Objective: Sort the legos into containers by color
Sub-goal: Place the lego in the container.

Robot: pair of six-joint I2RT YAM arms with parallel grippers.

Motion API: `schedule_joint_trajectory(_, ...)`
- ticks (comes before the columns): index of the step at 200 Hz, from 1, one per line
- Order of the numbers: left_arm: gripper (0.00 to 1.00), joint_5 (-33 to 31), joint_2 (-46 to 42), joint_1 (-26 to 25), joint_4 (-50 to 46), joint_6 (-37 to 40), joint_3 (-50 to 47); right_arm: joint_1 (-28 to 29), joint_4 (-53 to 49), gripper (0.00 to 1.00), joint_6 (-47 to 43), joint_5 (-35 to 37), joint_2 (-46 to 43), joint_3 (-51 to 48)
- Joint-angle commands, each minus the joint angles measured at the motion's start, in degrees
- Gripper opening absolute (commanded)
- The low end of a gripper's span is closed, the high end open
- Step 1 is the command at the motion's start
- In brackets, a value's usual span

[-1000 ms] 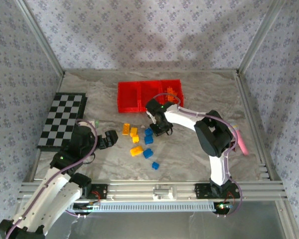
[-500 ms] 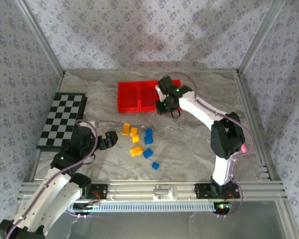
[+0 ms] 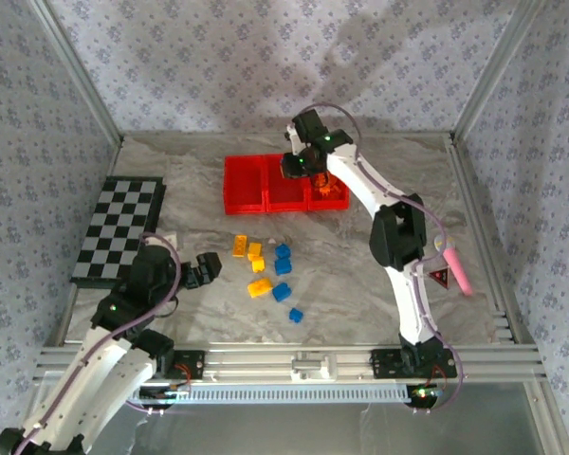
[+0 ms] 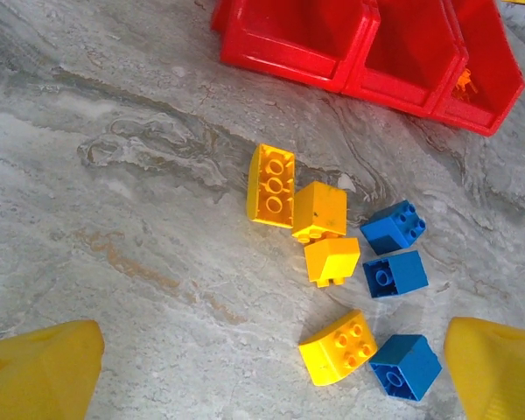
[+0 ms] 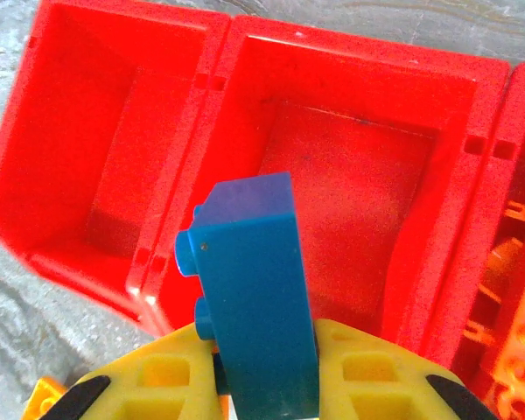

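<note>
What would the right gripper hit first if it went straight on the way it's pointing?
Likely the floor of the middle red bin, beyond the blue brick the right gripper holds; depth is unclear.

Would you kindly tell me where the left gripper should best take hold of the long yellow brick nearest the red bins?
Probably from straight above, pinching the long yellow brick across its two long sides at the end towards the bins: it lies hollow side up, and another yellow brick crowds its other end.
</note>
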Motion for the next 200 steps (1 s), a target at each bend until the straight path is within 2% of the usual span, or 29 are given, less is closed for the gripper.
schedule_joint_trajectory(1,1.00,-0.5,-0.8,-0.5,-1.7,-0.4,1.9,-0.5,-4.5,0.20,0.6,-2.0,4.0,5.8)
schedule_joint_trajectory(41,1.00,-0.7,-0.8,-0.6,-2.6,-0.3,2.7,-0.9,-4.6,0.25,2.7,-3.4,8.1,8.4)
schedule_joint_trajectory(68,1.00,-0.8,-0.8,-0.6,-2.5,-0.3,2.6,-0.7,-4.1,0.33,2.9,-3.5,8.3,7.9)
schedule_joint_trajectory(107,1.00,-0.7,-0.5,-0.5,-2.7,-0.3,2.7,-0.7,-6.6,0.59,4.4,-4.7,7.4,9.2)
schedule_joint_trajectory(131,1.00,-0.5,-0.6,-0.6,-2.4,-0.5,2.4,-0.5,-7.9,0.69,5.3,-4.6,5.3,9.2)
schedule_joint_trajectory(165,1.00,0.0,-0.5,-0.6,-1.5,-0.8,1.7,0.4,-11.1,0.75,6.1,-2.3,0.3,7.4)
schedule_joint_trajectory(200,1.00,0.1,-0.2,-0.6,-0.4,-1.0,0.6,2.6,-8.8,0.80,6.7,1.1,-8.6,-4.6)
